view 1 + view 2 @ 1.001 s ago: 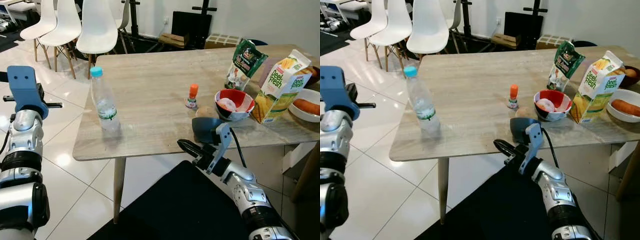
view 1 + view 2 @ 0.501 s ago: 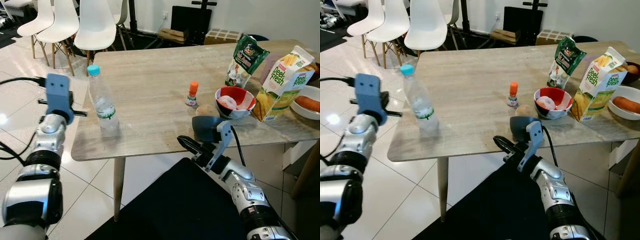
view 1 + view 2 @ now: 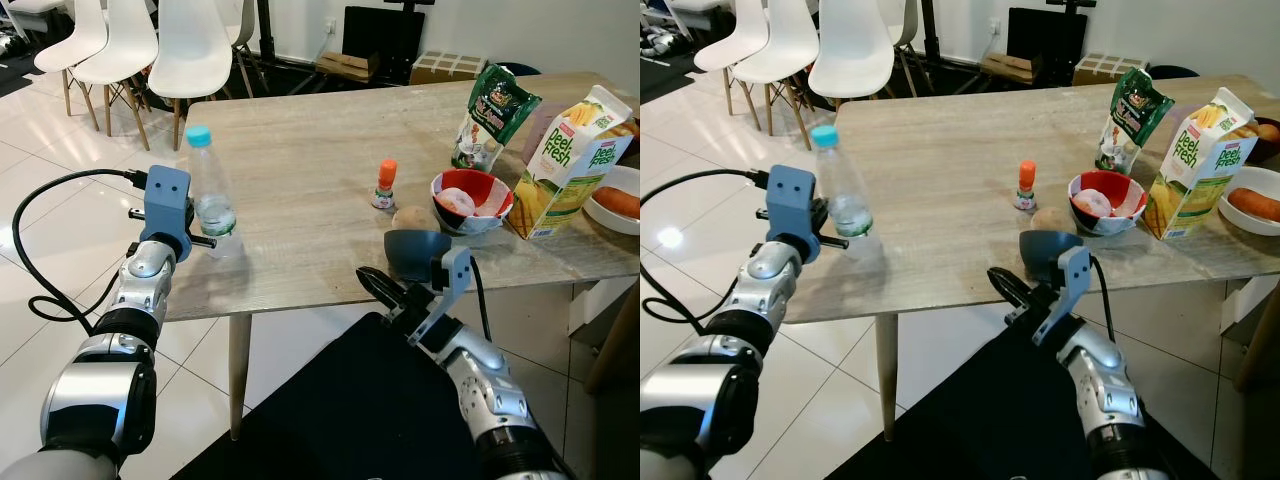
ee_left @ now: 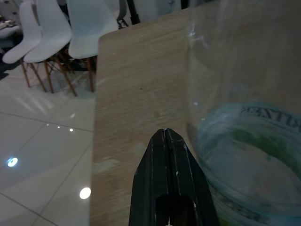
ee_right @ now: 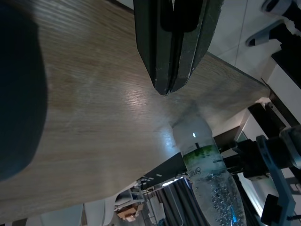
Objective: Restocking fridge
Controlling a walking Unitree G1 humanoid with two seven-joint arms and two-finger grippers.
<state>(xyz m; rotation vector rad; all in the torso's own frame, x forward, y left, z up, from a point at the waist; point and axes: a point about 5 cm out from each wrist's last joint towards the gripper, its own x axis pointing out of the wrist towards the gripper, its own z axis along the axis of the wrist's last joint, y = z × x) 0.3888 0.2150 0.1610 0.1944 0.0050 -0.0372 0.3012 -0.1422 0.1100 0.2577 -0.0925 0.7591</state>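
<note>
A clear water bottle with a light blue cap stands upright near the left front corner of the wooden table. My left gripper is at the bottle's lower part, on its left side. In the left wrist view its fingers are pressed together with the bottle right beside them, not between them. My right gripper is shut and hangs just above the table's front edge, pointing left toward the bottle.
On the table's right side are a small orange-capped bottle, a red bowl, a green bag, a juice carton, a white plate and a dark bowl at the front edge. White chairs stand behind.
My left arm has swung in from the far left up to the bottle's side. The right arm has hardly moved. The bottle stands as before.
</note>
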